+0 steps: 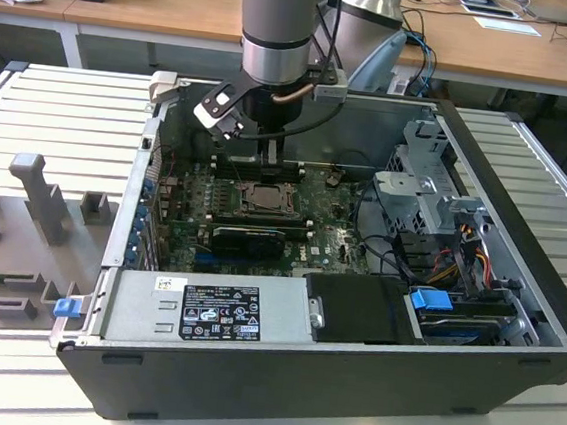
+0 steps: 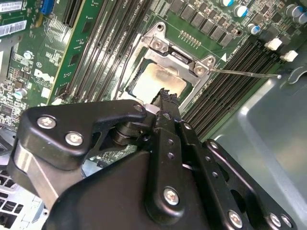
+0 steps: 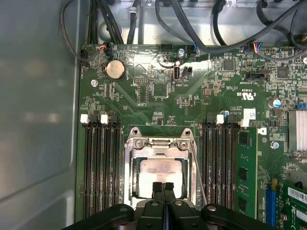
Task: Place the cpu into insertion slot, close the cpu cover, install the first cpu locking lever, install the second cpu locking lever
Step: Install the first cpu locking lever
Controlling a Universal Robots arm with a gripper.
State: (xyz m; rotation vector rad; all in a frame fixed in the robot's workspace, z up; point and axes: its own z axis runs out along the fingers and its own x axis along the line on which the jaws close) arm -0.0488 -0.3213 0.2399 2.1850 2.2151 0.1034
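Observation:
The insertion slot (image 1: 262,198) sits in the middle of the green motherboard inside the open computer case. The cpu (image 3: 158,173) lies in it, and its pale silver face (image 2: 154,81) shows through the window of the cpu cover (image 3: 158,143). The grey metal cover (image 2: 178,53) lies flat over the chip. A thin wire locking lever (image 2: 244,73) sticks out sideways from one corner of the socket and runs along its side (image 3: 197,172). My gripper (image 3: 163,188) hangs just above the socket's edge (image 2: 165,96), shut, with nothing between its fingers.
Long black memory slots (image 3: 100,167) flank the socket on both sides. A black card (image 1: 251,238) lies just in front of it. The power supply (image 1: 204,310), drive cage (image 1: 425,201) and cables (image 1: 460,260) crowd the case. A grey moulded tray (image 1: 20,237) lies on the table.

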